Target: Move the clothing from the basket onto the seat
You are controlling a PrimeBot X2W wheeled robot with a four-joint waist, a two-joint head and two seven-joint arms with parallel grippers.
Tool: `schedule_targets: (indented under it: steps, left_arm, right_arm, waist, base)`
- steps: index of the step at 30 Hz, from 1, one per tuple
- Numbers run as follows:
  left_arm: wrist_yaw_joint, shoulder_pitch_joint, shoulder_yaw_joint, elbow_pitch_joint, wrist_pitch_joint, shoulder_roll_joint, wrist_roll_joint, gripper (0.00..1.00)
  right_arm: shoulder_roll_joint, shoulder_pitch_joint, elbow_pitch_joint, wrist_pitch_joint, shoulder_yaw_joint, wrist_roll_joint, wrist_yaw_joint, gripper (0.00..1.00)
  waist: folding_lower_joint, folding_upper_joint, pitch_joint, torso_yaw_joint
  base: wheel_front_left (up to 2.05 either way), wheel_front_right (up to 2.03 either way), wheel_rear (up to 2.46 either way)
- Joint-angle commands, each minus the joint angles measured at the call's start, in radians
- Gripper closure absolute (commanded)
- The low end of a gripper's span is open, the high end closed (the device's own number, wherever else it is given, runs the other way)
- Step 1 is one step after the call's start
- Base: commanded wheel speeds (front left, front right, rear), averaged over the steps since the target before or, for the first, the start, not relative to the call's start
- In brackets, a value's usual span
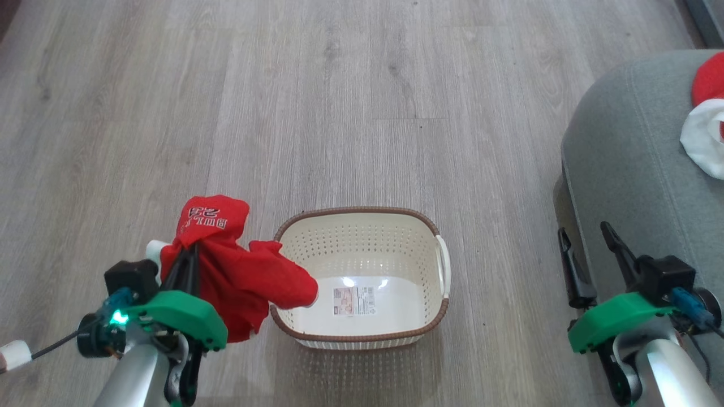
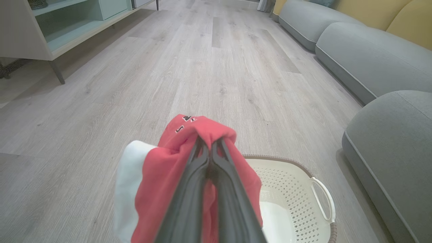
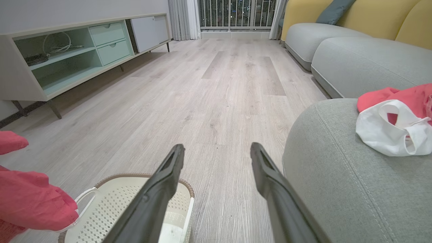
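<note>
The left gripper [image 1: 191, 250] has its two long dark fingers pressed together, pinching a bunched soft bright red garment with white lettering and a white panel [image 1: 237, 280]. In the left wrist view the cloth wraps both sides of the closed fingers and peaks just past their tips. The garment hangs down from that pinch, and one red lobe drapes over the near left rim of the small oval cream plastic basket with perforated sides and a brown woven-look rim [image 1: 362, 211], so the fabric is lifted but not quite free of it. The basket stands on the pale grey wood-plank floor [image 1: 339, 85], and its bottom shows a printed paper label [image 1: 353, 300] with no cloth on it.

Beyond the basket, to the robot's right, lies the large grey-green upholstered seat with a rounded corner and stitched seam [image 1: 633, 147], its long edge running away from the robot. A crumpled red and white garment [image 1: 704, 118] lies on it. The right gripper [image 1: 584, 230] stands spread wide, holding nothing, just beside the seat's near edge.

The seat is well apart from the loaded left gripper, across the whole basket. The right arm is far nearer, so I judge the carry must cross rightward over the basket
</note>
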Motion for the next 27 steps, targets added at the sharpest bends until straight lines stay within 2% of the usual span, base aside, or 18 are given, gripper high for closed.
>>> schedule_targets:
  steps: [1,24,27]
  left_arm:
    - [-0.003,-0.027,0.042,-0.037,-0.014,0.025,0.01,1.0]
    - [-0.03,-0.027,0.068,-0.03,-0.014,0.006,0.037,1.0]
    - [-0.036,-0.03,0.065,-0.039,-0.014,0.0,0.04,1.0]
  right_arm:
    - [-0.02,-0.008,-0.024,-0.006,0.025,0.004,0.0,0.0]
    - [-0.023,-0.008,-0.019,-0.006,0.041,0.01,0.0,0.0]
    - [-0.026,-0.013,-0.029,-0.006,0.067,0.007,0.0,0.0]
  waist:
    - [0.0001,-0.0001,-0.001,0.001]
    - [0.0001,-0.0001,-0.018,-0.001]
    - [0.0001,-0.0001,-0.017,-0.003]
  base:
    - [0.0,0.0,0.0]
    - [0.0,0.0,0.0]
    - [0.0,0.0,0.0]
